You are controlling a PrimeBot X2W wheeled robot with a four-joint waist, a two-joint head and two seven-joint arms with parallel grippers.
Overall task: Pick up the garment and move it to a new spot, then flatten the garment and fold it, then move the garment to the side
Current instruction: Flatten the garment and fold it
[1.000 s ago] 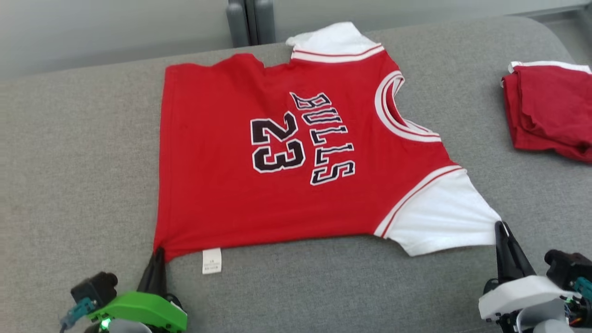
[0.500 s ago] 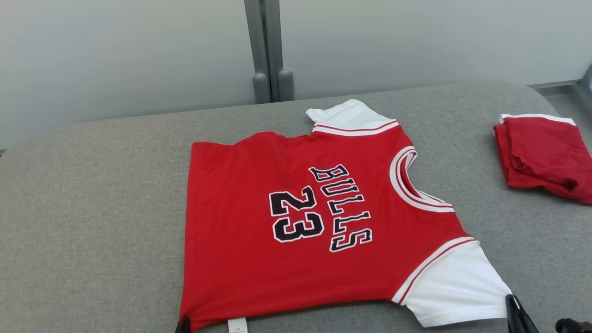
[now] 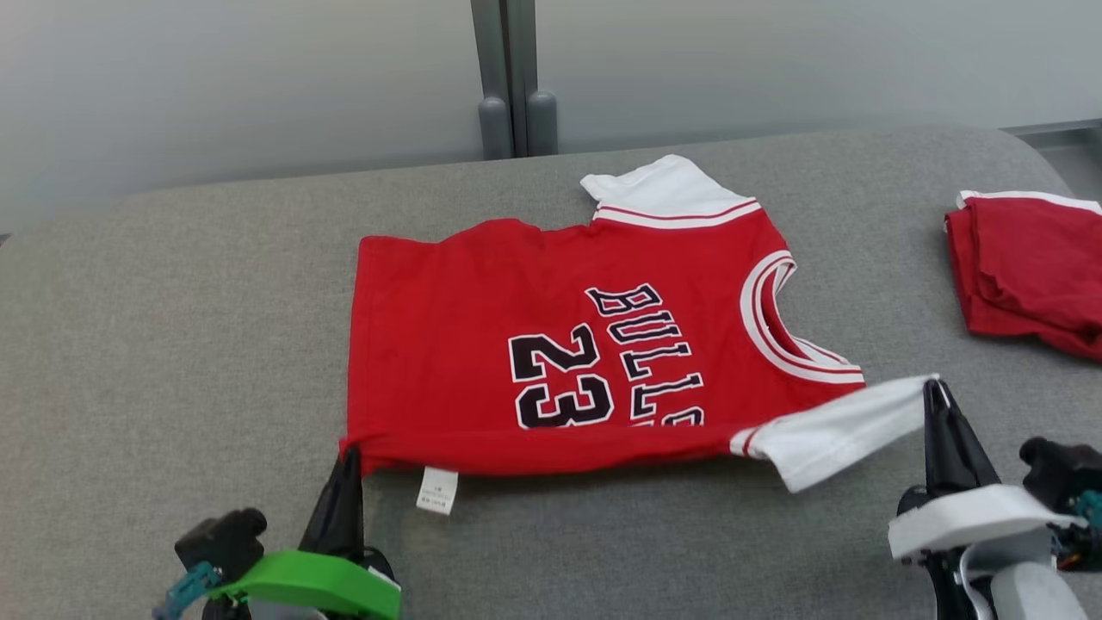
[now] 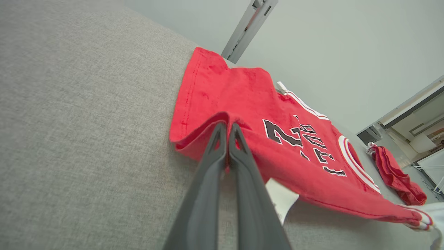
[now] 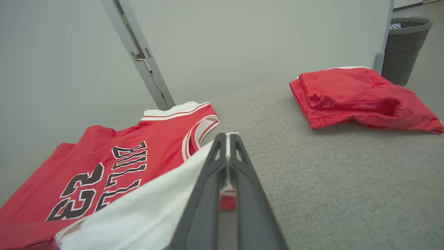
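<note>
Mid-fold, left tool (image 3: 349,455) pinches the jersey (image 3: 482,293) at its hem corner (image 3: 366,446), right tool (image 3: 934,389) its sleeve (image 3: 839,426); next, seemingly, lay both across evenly.

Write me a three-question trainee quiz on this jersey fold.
1. True or false: the left tool is shut on the jersey's red hem corner.
2. The white sleeve held by the right tool is: A) lying flat B) lifted C) tucked under the jersey.
3. Fill in: in the head view, the folded red garment lies to the jersey's ____.
Key: 1 true; 2 B; 3 right.
</note>
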